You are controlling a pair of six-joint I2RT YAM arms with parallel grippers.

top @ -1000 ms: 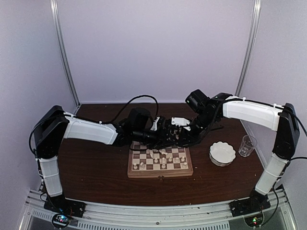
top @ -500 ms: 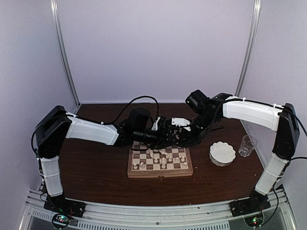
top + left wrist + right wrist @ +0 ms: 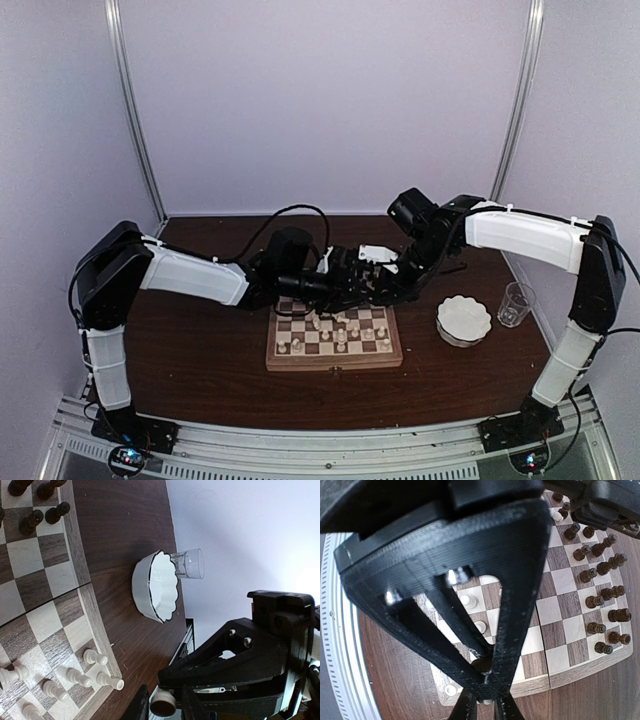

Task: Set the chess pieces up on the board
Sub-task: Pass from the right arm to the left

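Both grippers meet above the far edge of the board (image 3: 335, 364). My right gripper (image 3: 487, 680) is shut, its tips on a white chess piece (image 3: 162, 706), whose dark felt base faces the left wrist camera. My left gripper (image 3: 165, 711) has its fingers (image 3: 465, 710) close on both sides of that piece (image 3: 484, 701). Whether they press it does not show. White chess pieces (image 3: 95, 656) stand on the board's near rows and dark ones (image 3: 600, 600) on its far rows.
A white scalloped bowl (image 3: 464, 320) sits right of the board, seen also in the left wrist view as the bowl (image 3: 142, 580). A clear plastic cup (image 3: 516, 303) stands beside it. The booth's walls close the back and sides.
The left arm has edged slightly right toward the right gripper. The right arm and the pieces on the board have not visibly moved.
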